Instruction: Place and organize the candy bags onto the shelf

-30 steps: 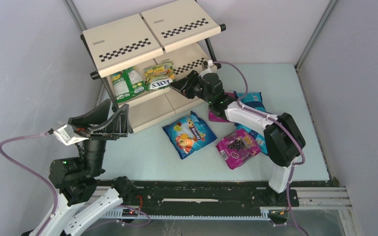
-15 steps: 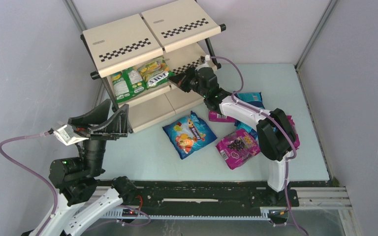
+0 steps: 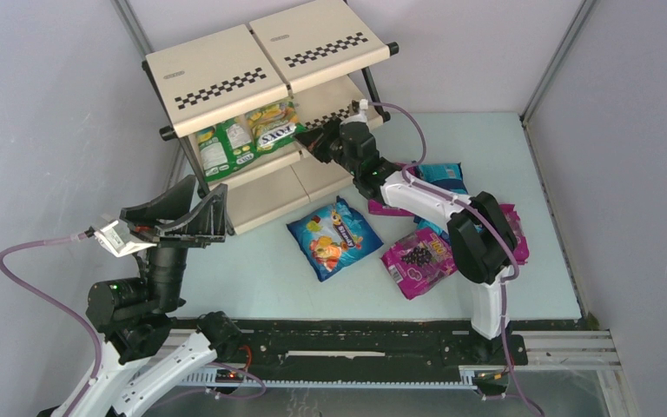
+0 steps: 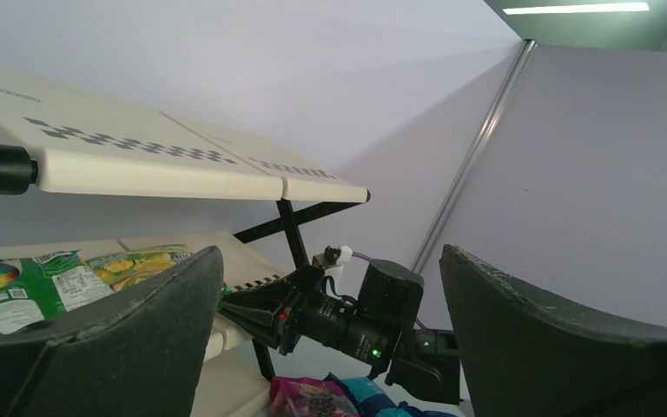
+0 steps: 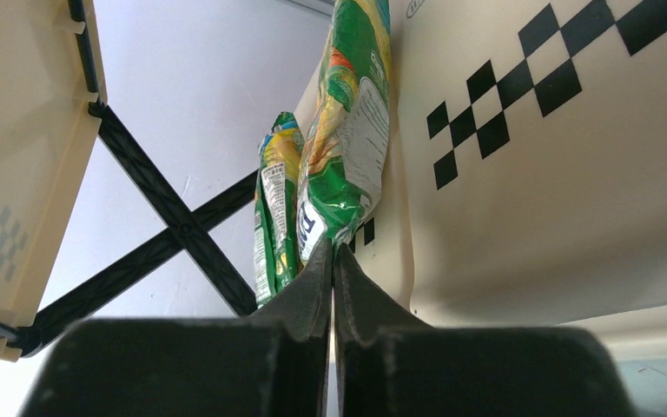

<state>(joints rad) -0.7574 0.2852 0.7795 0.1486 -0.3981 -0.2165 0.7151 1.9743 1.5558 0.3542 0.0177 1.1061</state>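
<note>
My right claw [image 3: 309,140] closed, tips touching the lower edge of a glossy green-yellow candy bag [image 3: 274,127], middle tier of the beige checkered shelf [image 3: 217,74], left claw [image 4: 330,254] wide open, well apart.

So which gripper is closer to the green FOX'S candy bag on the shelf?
Right. The right gripper touches the edge of the green bag on the shelf; the left gripper hangs open far off, in front of the shelf.

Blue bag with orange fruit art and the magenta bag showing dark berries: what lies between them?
Nothing: in the top view, only a strip of bare table separates the blue bag from the magenta bag.
</note>
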